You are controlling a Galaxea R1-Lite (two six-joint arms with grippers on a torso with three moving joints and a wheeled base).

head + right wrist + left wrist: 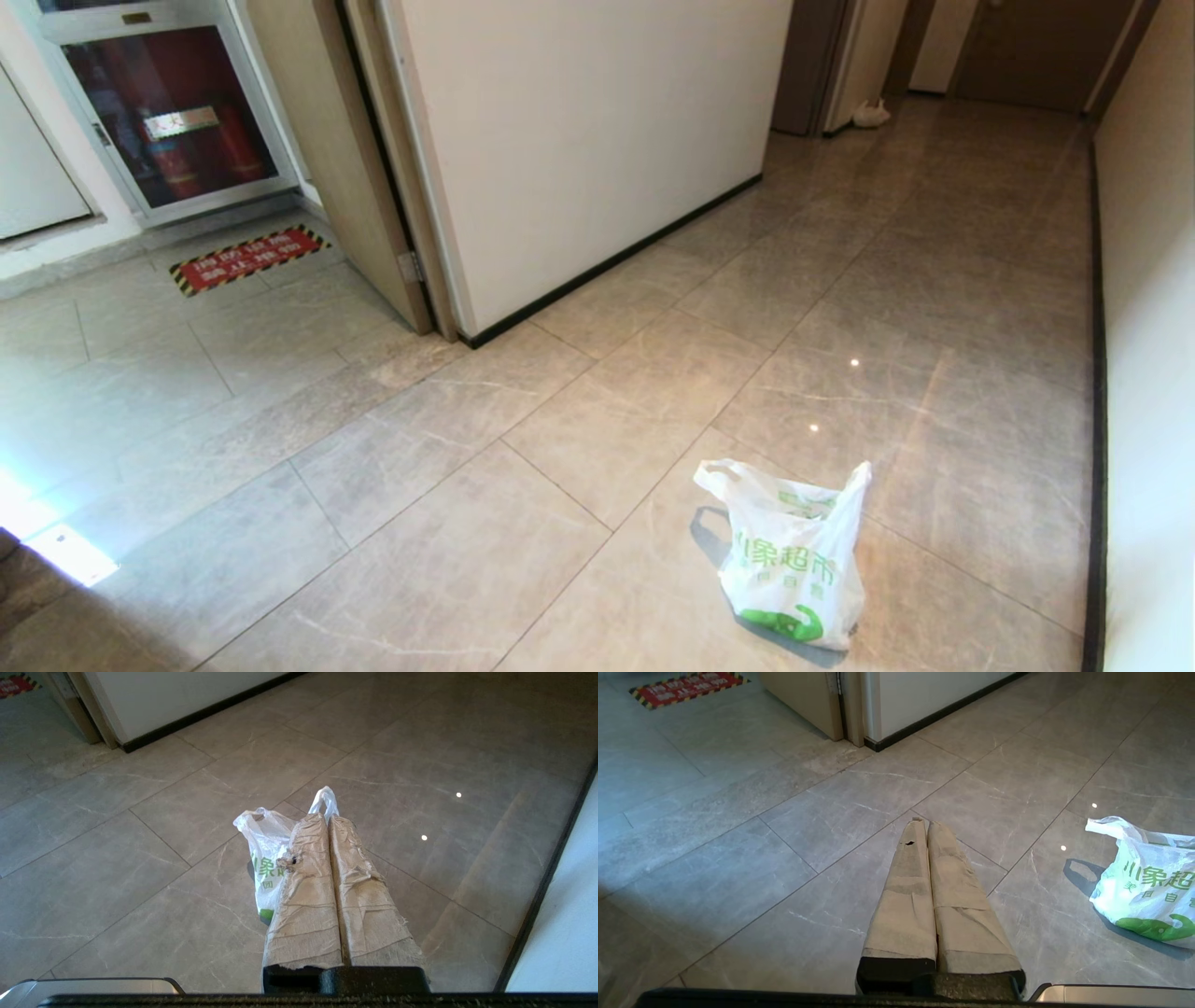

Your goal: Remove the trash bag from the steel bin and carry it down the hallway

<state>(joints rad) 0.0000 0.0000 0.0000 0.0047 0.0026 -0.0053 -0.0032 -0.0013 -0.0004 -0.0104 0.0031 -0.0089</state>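
The white trash bag (pixel 794 560) with green print stands by itself on the floor tiles, low and right in the head view, its two loop handles sticking up. No gripper touches it, and neither arm shows in the head view. My left gripper (pixel 924 823) is shut and empty above bare tiles, with the bag (pixel 1143 882) off to one side. My right gripper (pixel 327 817) is also shut with nothing in it; the bag (pixel 266 858) sits on the floor beyond its taped fingers, partly hidden by them. The steel bin is out of view.
A white wall corner with black skirting (pixel 607 266) juts in from the left, beside an open door (pixel 373 187). A red floor sign (pixel 247 259) lies before a fire-extinguisher cabinet (pixel 168 112). The right wall (pixel 1148 373) lines the hallway; a small white object (pixel 871 114) sits far off.
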